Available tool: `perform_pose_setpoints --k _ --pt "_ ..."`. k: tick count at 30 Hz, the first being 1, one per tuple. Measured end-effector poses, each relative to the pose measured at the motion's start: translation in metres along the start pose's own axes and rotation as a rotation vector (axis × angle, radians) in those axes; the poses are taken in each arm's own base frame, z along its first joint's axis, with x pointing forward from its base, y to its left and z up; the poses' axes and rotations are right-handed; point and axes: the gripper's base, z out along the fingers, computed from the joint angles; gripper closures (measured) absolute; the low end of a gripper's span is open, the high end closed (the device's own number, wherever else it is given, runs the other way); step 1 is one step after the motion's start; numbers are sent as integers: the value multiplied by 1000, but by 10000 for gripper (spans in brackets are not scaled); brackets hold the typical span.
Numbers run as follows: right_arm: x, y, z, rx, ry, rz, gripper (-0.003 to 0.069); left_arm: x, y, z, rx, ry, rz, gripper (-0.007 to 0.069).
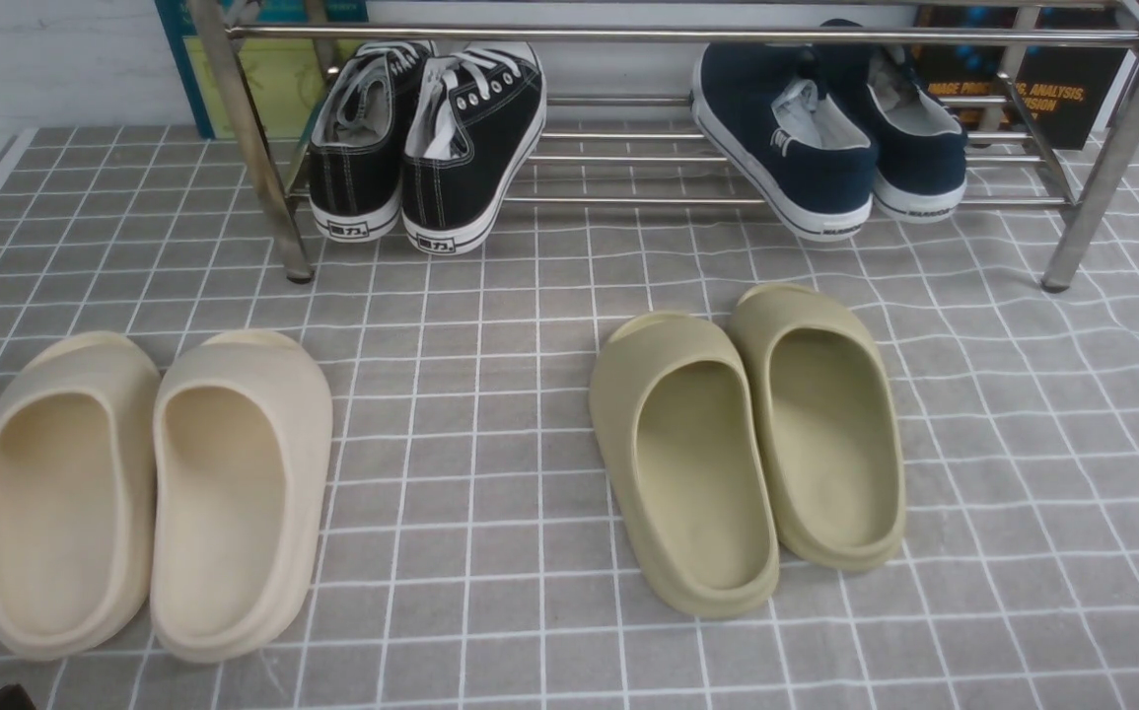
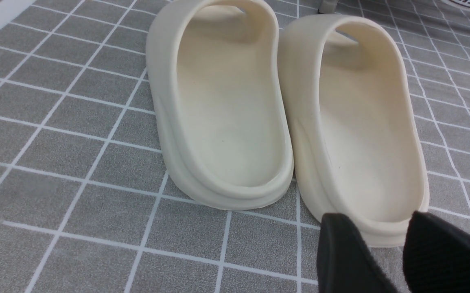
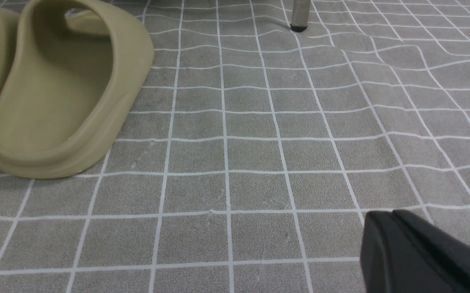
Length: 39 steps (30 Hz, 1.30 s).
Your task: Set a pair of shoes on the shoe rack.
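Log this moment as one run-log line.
navy shoes: both on shoe rack, right side | left gripper: open, empty, by cream slides | right gripper: shut, empty | olive slides: on floor

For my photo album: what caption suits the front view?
Navy slip-ons and black sneakers on the shoe rack; cream slides and olive slides wait below.

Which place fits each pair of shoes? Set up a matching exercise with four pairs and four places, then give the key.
Shoes:
1. navy shoes
2. black sneakers
3. cream slides
4. olive slides

Places:
A. floor, left
B. rack, right side
C. floor, right of middle
D. rack, left side

Pairs: 1-B, 2-D, 3-A, 4-C
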Motion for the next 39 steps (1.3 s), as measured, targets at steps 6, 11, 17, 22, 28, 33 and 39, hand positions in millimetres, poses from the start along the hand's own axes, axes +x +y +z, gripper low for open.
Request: perform_pose_setpoints --k 6,11,17,22,28,33,39 --pt "0 0 0 0 0 0 648 0 0 0 0 0 0 384" --pt "0 0 0 0 0 0 644 0 0 0 0 0 0 384" --pt "0 0 0 0 0 0 641 0 0 0 0 0 0 384" --pt "0 0 0 0 0 0 636 0 0 0 0 0 0 384" --pt "0 0 0 0 0 1 633 0 0 0 0 0 0 384" --pt "0 0 0 0 0 1 628 0 0 0 0 0 0 384" --pt "0 0 0 0 0 1 619 0 0 0 0 0 0 384"
